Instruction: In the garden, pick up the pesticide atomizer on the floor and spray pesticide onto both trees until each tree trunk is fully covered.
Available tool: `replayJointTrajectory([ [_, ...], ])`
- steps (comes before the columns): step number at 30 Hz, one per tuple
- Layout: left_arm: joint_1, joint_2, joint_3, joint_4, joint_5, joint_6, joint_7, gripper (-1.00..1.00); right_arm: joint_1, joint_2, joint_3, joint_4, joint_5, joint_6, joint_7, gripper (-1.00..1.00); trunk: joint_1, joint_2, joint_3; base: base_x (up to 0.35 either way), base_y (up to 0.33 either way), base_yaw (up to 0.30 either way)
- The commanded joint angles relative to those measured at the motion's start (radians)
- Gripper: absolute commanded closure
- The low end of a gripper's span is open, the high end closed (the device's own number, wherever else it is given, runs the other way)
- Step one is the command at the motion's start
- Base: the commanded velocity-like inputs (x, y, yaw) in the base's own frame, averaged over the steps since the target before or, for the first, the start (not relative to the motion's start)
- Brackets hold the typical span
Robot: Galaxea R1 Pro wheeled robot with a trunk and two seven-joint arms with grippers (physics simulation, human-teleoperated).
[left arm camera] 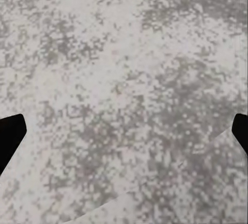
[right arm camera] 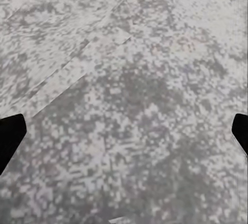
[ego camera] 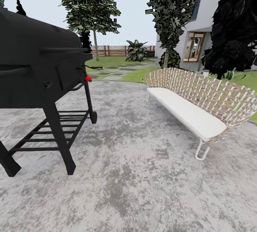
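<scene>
I stand on a grey mottled stone patio (ego camera: 135,175). The pesticide atomizer is out of view. Far ahead lies the garden's green lawn (ego camera: 107,61), backed by a brown slat fence (ego camera: 110,50). Two leafy trees rise there, one with a slim pale trunk (ego camera: 95,46) and one beside the house (ego camera: 166,59); I cannot tell whether they are the task's trees. In the left wrist view my left gripper (left arm camera: 124,131) hangs open over bare stone, its black fingertips (left arm camera: 10,136) wide apart. My right gripper (right arm camera: 124,131) is likewise open and empty above the patio.
A large black barbecue grill (ego camera: 39,71) on legs stands close at the left. A woven bench with a white cushion (ego camera: 192,114) runs along the right. Between them the patio leads to a stepping-stone path (ego camera: 117,73). A white house (ego camera: 200,43) and a dark shrub (ego camera: 232,46) stand at the right.
</scene>
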Motion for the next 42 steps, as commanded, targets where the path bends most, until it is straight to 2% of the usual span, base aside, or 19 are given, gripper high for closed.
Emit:
replayJointTrajectory([
  [1, -0.001, 0.000, 0.002, 0.001, 0.000, -0.003, 0.001, -1.00, 0.000, 0.000, 0.000, 0.001, 0.000, -0.003, 0.000, -1.00, 0.000, 0.000, -0.001, 0.339, 0.000, 0.000],
  [17, -0.001, 0.000, 0.002, 0.001, 0.000, -0.003, 0.000, -1.00, 0.000, 0.000, -0.003, 0.000, -0.001, -0.003, 0.000, -1.00, 0.000, 0.000, -0.001, 0.339, -0.014, 0.083],
  [42, -0.001, 0.000, 0.002, 0.001, 0.000, -0.003, 0.001, -1.00, 0.000, 0.000, -0.003, 0.002, 0.000, -0.003, 0.000, -1.00, 0.000, 0.000, -0.001, 0.313, -0.174, 0.001],
])
